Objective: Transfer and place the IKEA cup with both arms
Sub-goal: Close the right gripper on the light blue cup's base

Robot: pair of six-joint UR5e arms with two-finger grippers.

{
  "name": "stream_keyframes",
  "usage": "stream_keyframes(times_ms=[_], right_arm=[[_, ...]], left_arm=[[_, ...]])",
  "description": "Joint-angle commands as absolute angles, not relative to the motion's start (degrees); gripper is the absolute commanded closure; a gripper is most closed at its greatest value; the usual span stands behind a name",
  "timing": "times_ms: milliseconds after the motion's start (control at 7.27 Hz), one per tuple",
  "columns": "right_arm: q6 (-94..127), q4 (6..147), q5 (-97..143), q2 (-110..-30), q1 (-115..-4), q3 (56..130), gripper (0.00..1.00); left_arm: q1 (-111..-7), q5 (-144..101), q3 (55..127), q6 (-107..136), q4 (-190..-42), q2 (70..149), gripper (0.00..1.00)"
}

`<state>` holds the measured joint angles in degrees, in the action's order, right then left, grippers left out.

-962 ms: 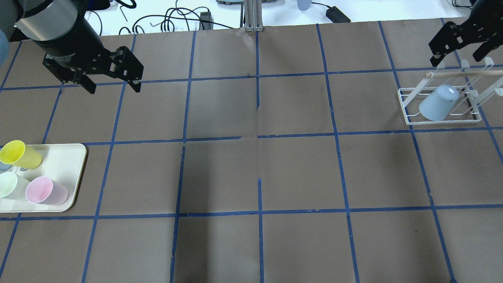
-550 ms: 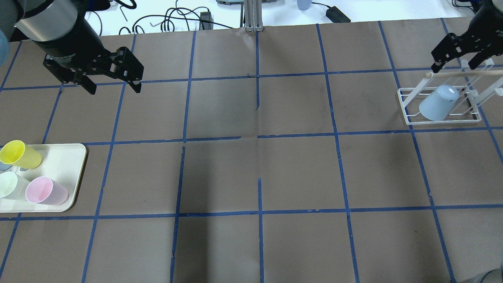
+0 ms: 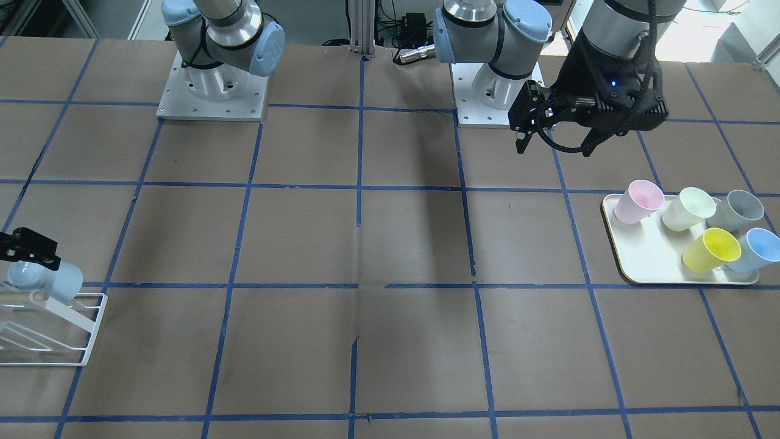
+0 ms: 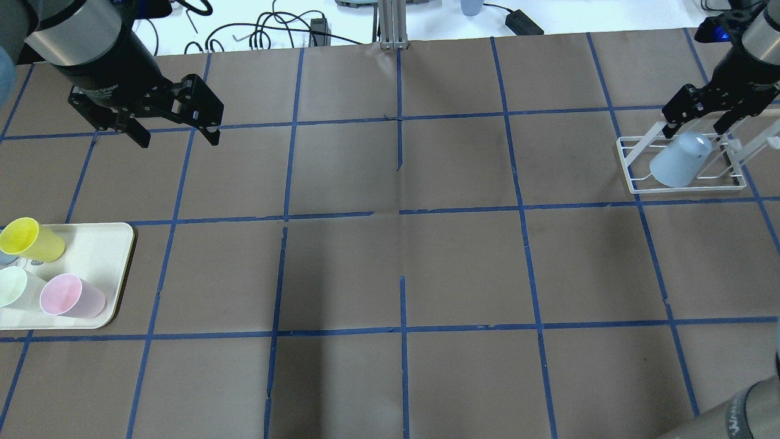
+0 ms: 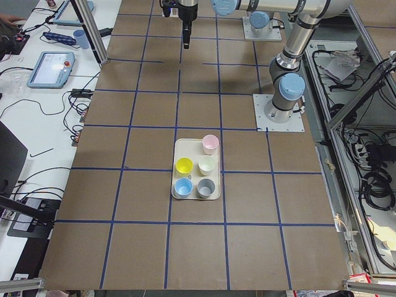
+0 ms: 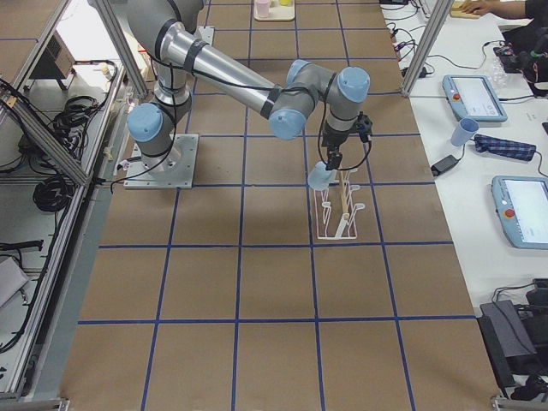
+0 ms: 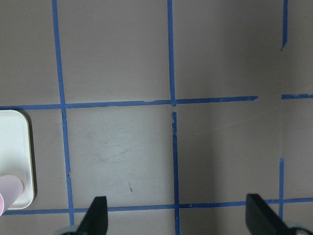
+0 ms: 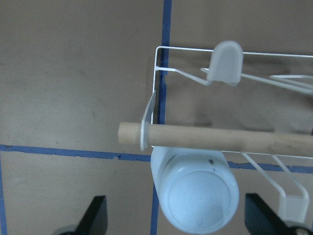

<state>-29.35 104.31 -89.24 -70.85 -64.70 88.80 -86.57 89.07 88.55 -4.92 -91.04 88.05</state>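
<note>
IKEA cup [image 4: 679,161] is sitting inverted and tilted on the white wire rack [image 3: 61,312] at the table's end on the robot's right, closed base facing up toward the right wrist camera. A wooden dowel [image 8: 220,137] is running across the rack just beside the cup's base. Right gripper [image 4: 696,125] is hovering over the cup, fingers [image 8: 95,218] spread wide and flanking the base; the wrist view is showing a gap on each side, so nothing is being pinched. Left gripper [image 4: 178,139] is hanging above bare brown table at the opposite end, fingers [image 7: 95,218] likewise spread and holding nothing. Near it a cream tray [image 4: 103,256] is carrying the other cups: yellow cup [image 4: 30,239], pink cup [image 4: 70,297], pale green cup [image 4: 15,288], grey cup [image 3: 738,210] and a second light blue cup [image 3: 755,250], all upright or leaning.
</note>
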Motion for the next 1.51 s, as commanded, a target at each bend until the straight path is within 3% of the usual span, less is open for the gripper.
stream_keyframes(times_ms=[0,962,1375], right_arm=[[-30.8,107.3,-89.4,-70.5,-63.5,91.0,0.00],[-30.7,108.2,-89.4,-68.7,-63.0,91.9,0.02],[-30.6,108.3,-89.4,-68.8,-63.0,91.9,0.19]], left_arm=[[-86.6,89.1,88.6,-4.9,-91.0,88.0,0.00],[-86.6,89.0,88.6,-4.9,-91.0,88.0,0.00],[-86.6,89.1,88.7,-4.9,-91.0,87.9,0.00]])
